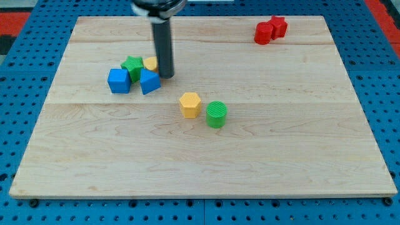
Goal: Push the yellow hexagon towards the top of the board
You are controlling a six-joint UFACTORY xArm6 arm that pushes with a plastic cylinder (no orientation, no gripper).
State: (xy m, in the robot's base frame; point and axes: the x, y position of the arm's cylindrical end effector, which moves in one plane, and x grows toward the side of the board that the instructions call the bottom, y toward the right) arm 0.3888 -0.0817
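The yellow hexagon (pixel 190 104) lies near the middle of the wooden board (pixel 281 156). A green cylinder (pixel 217 114) stands just to its right and slightly lower. My tip (pixel 166 75) is up and to the left of the hexagon, apart from it. The tip sits beside a cluster: a small yellow block (pixel 150 63) partly hidden behind the rod, a green star (pixel 132 65), a blue cube (pixel 119 80) and a blue wedge-like block (pixel 149 82).
Two red blocks (pixel 270 30) sit together near the board's top right edge. A blue pegboard (pixel 19 75) surrounds the board on all sides.
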